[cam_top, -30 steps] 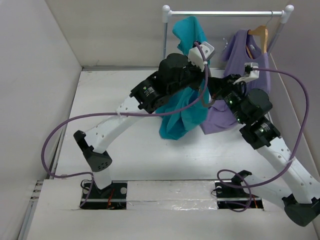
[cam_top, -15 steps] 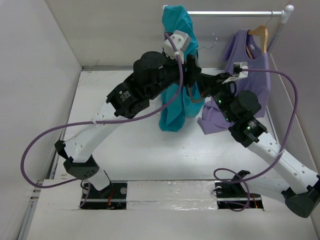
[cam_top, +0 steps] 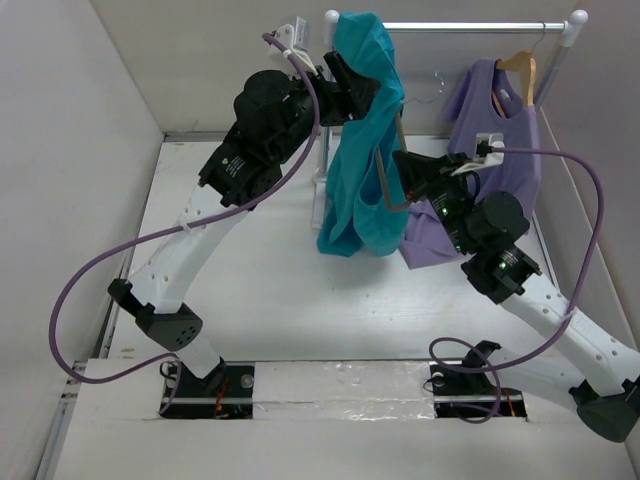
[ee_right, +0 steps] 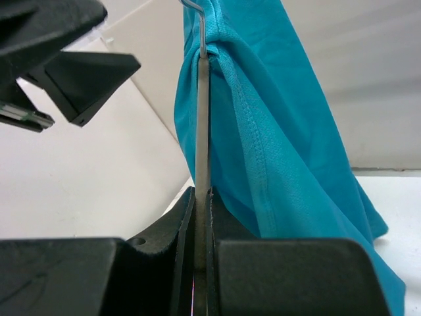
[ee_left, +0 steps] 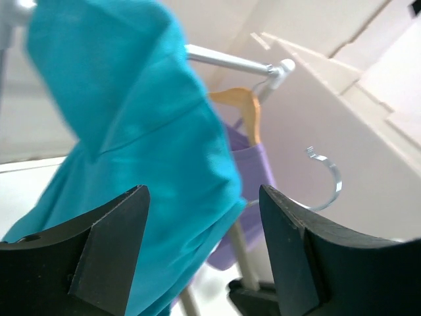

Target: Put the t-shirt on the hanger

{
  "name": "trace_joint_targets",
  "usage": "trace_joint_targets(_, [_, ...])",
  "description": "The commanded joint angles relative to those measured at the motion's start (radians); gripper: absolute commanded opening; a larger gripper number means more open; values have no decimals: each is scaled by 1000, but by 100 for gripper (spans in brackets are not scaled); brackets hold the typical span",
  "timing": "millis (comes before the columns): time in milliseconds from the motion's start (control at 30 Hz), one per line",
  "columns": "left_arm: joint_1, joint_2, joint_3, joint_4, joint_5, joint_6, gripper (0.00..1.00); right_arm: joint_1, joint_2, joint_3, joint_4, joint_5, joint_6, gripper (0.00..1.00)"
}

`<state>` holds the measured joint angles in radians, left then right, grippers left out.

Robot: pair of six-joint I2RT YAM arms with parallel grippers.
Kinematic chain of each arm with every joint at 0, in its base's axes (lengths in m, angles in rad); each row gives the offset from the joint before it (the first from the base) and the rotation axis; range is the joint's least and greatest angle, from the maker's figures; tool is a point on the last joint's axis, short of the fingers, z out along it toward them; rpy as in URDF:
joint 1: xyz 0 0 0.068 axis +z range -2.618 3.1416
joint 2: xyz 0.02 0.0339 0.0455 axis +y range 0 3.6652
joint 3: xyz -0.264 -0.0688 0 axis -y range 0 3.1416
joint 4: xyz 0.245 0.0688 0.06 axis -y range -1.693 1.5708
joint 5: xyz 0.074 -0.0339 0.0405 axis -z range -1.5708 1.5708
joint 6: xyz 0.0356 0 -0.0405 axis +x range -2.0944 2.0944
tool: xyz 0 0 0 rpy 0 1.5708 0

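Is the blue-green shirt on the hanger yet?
Almost. Done: the teal cloth t-shirt drapes over the thin grey wire hanger. In hand: the right gripper pinches that hanger, while the left gripper is open beside the cloth. Left: the shirt looks bunched, so it probably needs straightening.

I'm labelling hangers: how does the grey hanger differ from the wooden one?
The grey hanger is thin wire; the wooden hanger is thicker and pale. The grey one's hook hangs free, its bar clamped in the right gripper; the wooden one hooks on the rail. Both have hooks.
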<state>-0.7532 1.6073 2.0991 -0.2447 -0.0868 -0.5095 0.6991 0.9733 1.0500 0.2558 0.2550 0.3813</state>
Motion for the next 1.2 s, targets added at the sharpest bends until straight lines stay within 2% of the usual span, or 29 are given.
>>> trace_joint_targets(0, [-6,41,51,134,81,-50,65,19,-12,25,112,10,-19,0])
trace_joint_targets(133, [-6,112,142,62,79,-41,65,39,-8,31,108,16,-25,0])
trace_joint_targets(233, [-6,140,139,80,82,-55,67,39,4,47,102,12,-28,0])
trace_joint_targets(300, [-6,160,144,87,140,-63,69,50,14,56,96,0,-33,0])
trace_joint_targets(400, [-15,193,191,35,142,-61,66,68,28,70,97,7,-45,0])
trace_joint_targets(533, [-15,164,124,57,101,-73,63,79,44,99,103,20,-74,0])
trace_joint_targets(600, [-15,157,108,79,104,-84,58,88,60,122,99,10,-82,0])
trace_joint_targets(633, [-15,155,101,102,116,-89,44,88,67,128,99,-2,-85,0])
trace_joint_targets(667, [-15,154,93,117,131,-90,37,88,71,134,88,-8,-79,0])
trace_joint_targets(700, [-15,148,87,128,146,-89,24,88,77,139,82,-14,-76,0])
trace_joint_targets(800, [-24,126,64,148,142,-75,4,88,70,128,79,-17,-58,0])
trace_joint_targets(833, [-25,118,43,156,140,-72,0,88,65,124,74,-25,-56,0])
trace_joint_targets(1033, [-25,56,-20,179,116,-70,0,97,38,93,37,-34,-2,0])
trace_joint_targets(1067, [-25,36,-28,183,116,-73,0,97,30,82,7,-45,4,4])
trace_joint_targets(1133, [-12,17,-54,197,127,-87,0,97,18,68,-29,-71,11,20])
trace_joint_targets(1167, [4,8,-62,200,131,-96,0,88,-2,59,-68,-79,22,39])
